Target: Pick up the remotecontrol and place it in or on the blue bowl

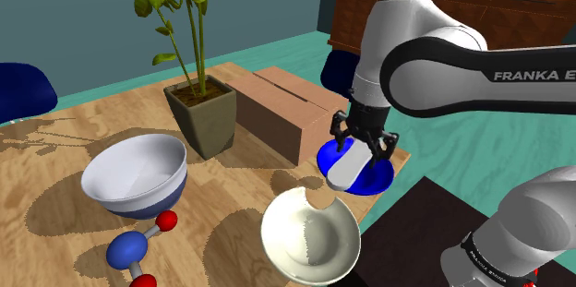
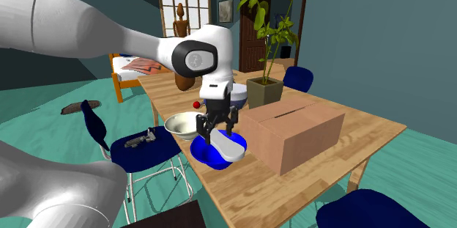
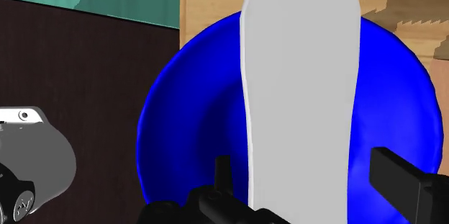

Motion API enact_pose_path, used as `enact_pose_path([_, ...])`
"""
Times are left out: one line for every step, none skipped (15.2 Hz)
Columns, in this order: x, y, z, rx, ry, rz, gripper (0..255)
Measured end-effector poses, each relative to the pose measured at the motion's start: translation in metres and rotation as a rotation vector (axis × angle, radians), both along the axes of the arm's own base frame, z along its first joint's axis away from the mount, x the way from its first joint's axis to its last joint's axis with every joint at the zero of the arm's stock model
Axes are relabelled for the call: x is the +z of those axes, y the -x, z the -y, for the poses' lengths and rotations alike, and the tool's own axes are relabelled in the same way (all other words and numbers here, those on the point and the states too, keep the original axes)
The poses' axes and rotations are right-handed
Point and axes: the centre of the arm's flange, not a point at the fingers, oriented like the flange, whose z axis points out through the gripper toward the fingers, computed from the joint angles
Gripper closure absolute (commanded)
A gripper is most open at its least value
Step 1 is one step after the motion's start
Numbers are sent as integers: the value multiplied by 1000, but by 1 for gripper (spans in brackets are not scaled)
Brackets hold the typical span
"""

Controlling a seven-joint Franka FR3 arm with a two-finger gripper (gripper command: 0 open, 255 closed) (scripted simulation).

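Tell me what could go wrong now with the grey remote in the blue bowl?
The remote is longer than the blue bowl and pokes over its rim, so it might tip or slide out. The open claw straddles it; rising crookedly could knock it. The bowl sits near the table edge, so a bump might push it off.

The white arm [image 1: 443, 68] arched over from the shoulder view's lower right, elbow bent, its wrist turned straight down. The black gripper [image 1: 362, 151] hung vertical below it, its two fingers [image 3: 396, 176] spread apart, clasping nothing.
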Motion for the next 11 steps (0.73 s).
enact_pose_path([-1, 0, 0, 0, 0, -1, 0])
enact_pose_path([-1, 0, 0, 0, 0, -1, 0])
enact_pose_path([-1, 0, 1, 0, 0, -2, 0])
enact_pose_path([-1, 0, 1, 0, 0, -2, 0])
enact_pose_path([-1, 0, 0, 0, 0, -2, 0])
enact_pose_path([6, 1, 0, 0, 0, -1, 0])
enact_pose_path([16, 0, 0, 0, 0, -1, 0])
enact_pose_path([26, -1, -1, 0, 0, -1, 0])
enact_pose_path([37, -2, -1, 0, 0, -1, 0])
enact_pose_path([43, -1, 0, 0, 0, -1, 0])
enact_pose_path([46, -1, 0, 0, 0, -1, 0])
